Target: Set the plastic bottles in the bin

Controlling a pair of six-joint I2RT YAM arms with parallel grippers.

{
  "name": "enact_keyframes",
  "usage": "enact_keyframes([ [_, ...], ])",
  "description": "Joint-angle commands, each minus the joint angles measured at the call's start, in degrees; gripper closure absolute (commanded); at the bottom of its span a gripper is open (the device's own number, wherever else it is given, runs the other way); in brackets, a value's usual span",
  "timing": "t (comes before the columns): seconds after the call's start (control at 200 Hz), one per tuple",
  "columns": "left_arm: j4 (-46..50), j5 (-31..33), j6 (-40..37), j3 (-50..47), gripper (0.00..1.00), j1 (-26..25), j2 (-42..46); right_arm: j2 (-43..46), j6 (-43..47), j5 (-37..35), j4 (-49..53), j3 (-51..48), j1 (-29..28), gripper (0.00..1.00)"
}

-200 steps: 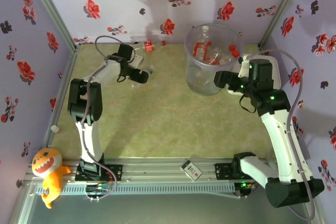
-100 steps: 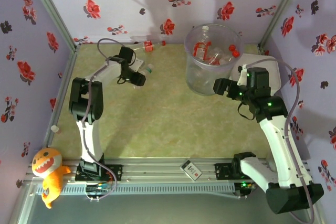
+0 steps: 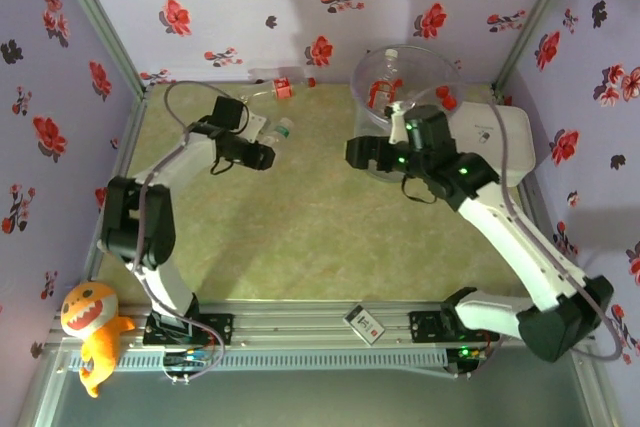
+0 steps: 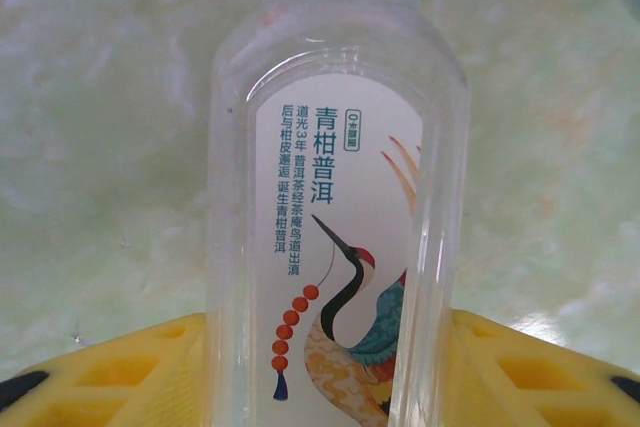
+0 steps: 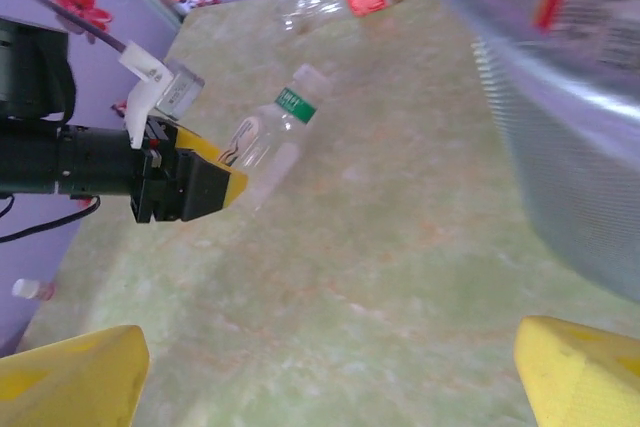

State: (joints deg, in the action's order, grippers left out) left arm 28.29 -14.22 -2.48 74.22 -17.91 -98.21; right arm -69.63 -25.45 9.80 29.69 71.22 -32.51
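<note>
Plastic bottle (image 4: 335,197), crane label (image 4: 340,277) reading 青柑普洱, clamped in left jaws, right jaws wide apart, empty

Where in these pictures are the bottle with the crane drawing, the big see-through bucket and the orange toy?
crane bottle (image 4: 335,247): left wrist view, on its white label.
bin (image 3: 368,119): top external view, on its left wall.
orange toy (image 3: 88,319): top external view, on its body.

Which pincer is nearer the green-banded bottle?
Left. The left pincer grips the bottle at its base; the right pincer hangs open well to its right, beside the bin.
</note>
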Motion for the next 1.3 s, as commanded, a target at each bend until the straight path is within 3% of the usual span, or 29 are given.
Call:
enact_keyframes([
  [0.0,-7.5,-4.5,6.0,-5.1,0.46,-1.8,7.3,-3.7,-4.8,-1.1,-9.3,2.5,-2.2,0.04],
  [0.125,-16.8,-8.5,12.0,-12.7,0.46,-4.5,14.5,-9.3,-6.1,0.3,-13.6,5.4,-4.0,0.03],
  [0.36,-28.0,-10.2,18.3,-21.3,0.45,-10.3,23.1,-17.8,-4.8,2.2,-16.5,10.7,-3.6,0.01],
  [0.73,-30.0,-10.8,19.5,-22.8,0.45,-12.5,25.8,-27.3,-5.9,6.6,-14.0,16.8,-1.0,0.03],
  [0.825,-30.0,-10.9,19.5,-22.5,0.45,-12.5,25.6,-28.4,-5.0,6.8,-13.5,17.4,-0.9,0.11],
  [0.98,-29.4,-10.9,19.3,-22.1,0.45,-12.6,25.6,-28.4,-4.7,7.9,-14.5,17.6,-0.9,0.37],
  [1.295,-28.8,-10.9,19.1,-21.0,0.44,-12.7,26.9,-27.9,-3.6,9.2,-14.5,19.3,-0.8,0.63],
])
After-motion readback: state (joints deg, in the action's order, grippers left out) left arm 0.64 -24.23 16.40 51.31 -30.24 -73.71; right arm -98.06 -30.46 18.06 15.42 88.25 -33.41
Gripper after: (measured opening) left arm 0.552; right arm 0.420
